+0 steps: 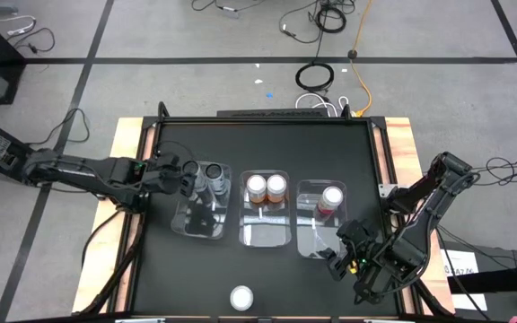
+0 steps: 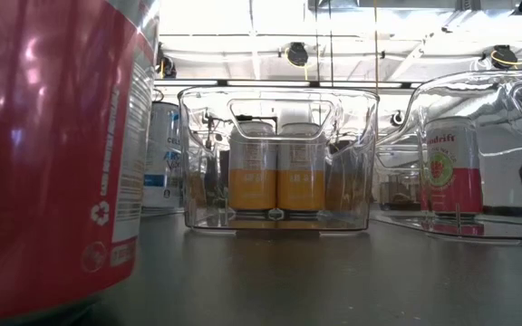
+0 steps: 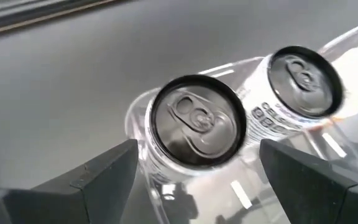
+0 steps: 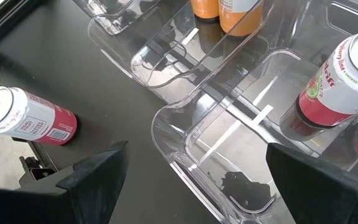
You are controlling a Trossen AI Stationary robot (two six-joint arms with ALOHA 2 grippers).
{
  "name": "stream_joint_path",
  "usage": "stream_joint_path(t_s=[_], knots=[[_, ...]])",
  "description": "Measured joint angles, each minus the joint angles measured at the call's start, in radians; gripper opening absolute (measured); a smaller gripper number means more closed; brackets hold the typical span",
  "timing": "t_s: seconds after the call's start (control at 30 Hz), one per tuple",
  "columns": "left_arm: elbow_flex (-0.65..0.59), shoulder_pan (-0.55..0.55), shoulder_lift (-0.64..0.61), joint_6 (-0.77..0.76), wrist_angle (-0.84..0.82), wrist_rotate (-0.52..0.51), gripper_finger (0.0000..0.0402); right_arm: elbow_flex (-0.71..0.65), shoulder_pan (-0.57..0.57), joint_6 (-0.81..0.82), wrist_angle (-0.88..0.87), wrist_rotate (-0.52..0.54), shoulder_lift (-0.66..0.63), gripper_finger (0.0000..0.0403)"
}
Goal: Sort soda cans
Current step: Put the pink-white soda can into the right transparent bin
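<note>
Left gripper [image 1: 187, 177] fingers spread wide, either side of a dark can [image 3: 194, 124], not touching it; second dark can [image 3: 300, 78] just beyond, both in the left bin [image 1: 206, 226], can sides partly hidden by clear plastic. Right gripper [image 1: 346, 254] open over the right bin [image 4: 185, 124], holding nothing. Pink can [image 4: 340, 78] inside it, cut off by the edge; another pink can [image 1: 241, 297] alone on the table [image 1: 267, 144] near the front edge

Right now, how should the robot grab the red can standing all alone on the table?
Grip the lone red can around its round side, about midway up, coming down at a slant with the right gripper, which is open and nearest. It stands upright in the open, with no bin wall around it, so both sides look free for the fingers.
</note>
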Motion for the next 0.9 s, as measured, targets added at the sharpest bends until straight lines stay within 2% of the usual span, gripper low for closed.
stream_joint_path(t_s=[0.33,0.63,0.9], knots=[[0.006,-0.032,-0.091,-0.002,0.006,0.124,0.0345,0.0,0.0,-0.004,0.002,0.0,0.0,0.037],[0.102,-0.189,-0.066,-0.056,0.011,0.101,0.0345,0.0,0.0,-0.032,0.036,0.0,0.0,0.037],[0.119,-0.377,0.024,-0.178,0.065,0.06,0.0345,0.0,0.0,-0.079,0.09,0.003,0.0,0.037]])
